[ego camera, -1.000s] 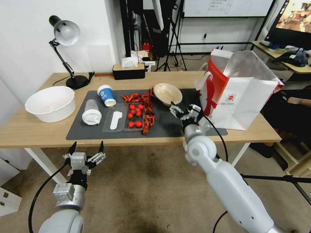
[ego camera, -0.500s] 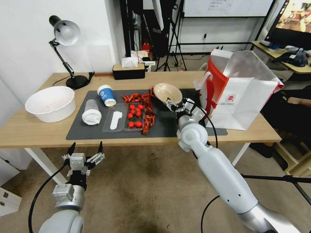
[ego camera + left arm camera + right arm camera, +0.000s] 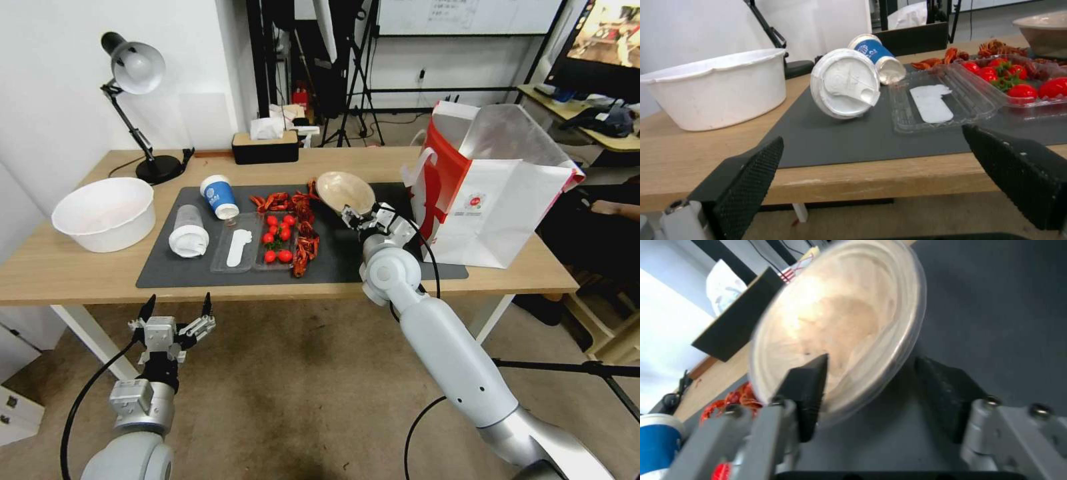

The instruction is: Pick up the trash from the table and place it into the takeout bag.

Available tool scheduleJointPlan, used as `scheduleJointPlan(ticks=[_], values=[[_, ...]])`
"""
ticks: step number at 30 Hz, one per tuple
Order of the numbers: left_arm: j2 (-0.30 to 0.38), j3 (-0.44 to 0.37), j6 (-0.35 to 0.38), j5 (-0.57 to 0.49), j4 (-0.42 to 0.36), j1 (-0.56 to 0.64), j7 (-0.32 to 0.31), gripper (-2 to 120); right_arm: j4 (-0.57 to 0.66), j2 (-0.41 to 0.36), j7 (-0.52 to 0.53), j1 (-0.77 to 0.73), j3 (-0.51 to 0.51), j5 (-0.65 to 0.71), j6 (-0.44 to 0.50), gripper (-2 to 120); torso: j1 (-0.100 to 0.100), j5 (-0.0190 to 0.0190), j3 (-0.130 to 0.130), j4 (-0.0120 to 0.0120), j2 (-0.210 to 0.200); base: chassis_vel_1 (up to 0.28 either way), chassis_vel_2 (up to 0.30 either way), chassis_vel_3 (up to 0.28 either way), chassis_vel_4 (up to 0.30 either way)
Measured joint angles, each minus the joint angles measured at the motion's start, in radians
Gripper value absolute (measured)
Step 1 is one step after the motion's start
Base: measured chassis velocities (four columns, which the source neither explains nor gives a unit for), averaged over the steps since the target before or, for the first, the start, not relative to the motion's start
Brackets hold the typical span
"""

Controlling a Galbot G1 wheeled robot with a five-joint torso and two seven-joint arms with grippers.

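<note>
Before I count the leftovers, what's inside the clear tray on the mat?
The clear tray holds red tomatoes on one side and a white flat piece on the other. Anything beneath them is hidden.

The table (image 3: pixel 80 267) has a light wood top under a matt dark grey mat (image 3: pixel 193 270). The takeout bag (image 3: pixel 497 207) is white paper with shiny silver foil lining; the beige bowl (image 3: pixel 343 190) looks smooth.

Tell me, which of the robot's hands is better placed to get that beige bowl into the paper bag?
The right hand. Its closing fingers already straddle the tilted beige bowl's rim, right beside the takeout bag. The left hand hangs open in front of the table edge, far away.
</note>
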Motion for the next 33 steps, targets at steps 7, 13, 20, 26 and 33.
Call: scheduleJointPlan(ticks=[7,13,20,26,33], values=[[0.001,0.001,-0.003,0.0,-0.001,0.002,0.0,100,0.0,-0.003,0.022,-0.003,0.007,0.011,-0.013,21,0.0,0.0001,0.0,0.0001,0.0,0.0,0.0,0.0,0.0],[0.0,0.003,-0.006,0.001,-0.001,0.003,0.0,100,0.02,-0.014,0.022,-0.012,0.011,0.008,-0.013,3,0.0,0.0001,0.0,0.0002,0.0,0.0,0.0,0.0,0.0],[0.0,0.004,-0.007,0.003,-0.004,0.006,0.0,100,0.061,-0.036,-0.019,-0.02,0.025,-0.005,0.018,0,0.0,0.0001,0.0,-0.0001,0.0,0.0,0.0,0.0,0.0],[-0.001,0.005,-0.008,0.005,-0.009,0.007,0.001,100,0.16,-0.091,-0.229,-0.012,0.052,0.003,0.151,0,0.0,0.0001,0.0,0.0001,0.0,0.0,0.0,0.0,0.0],[-0.003,0.008,-0.008,0.008,-0.009,0.006,0.001,100,0.233,-0.135,-0.377,-0.002,0.091,0.018,0.185,0,0.0,0.0002,0.0,0.0,0.0,0.0,0.0,0.0,0.0]])
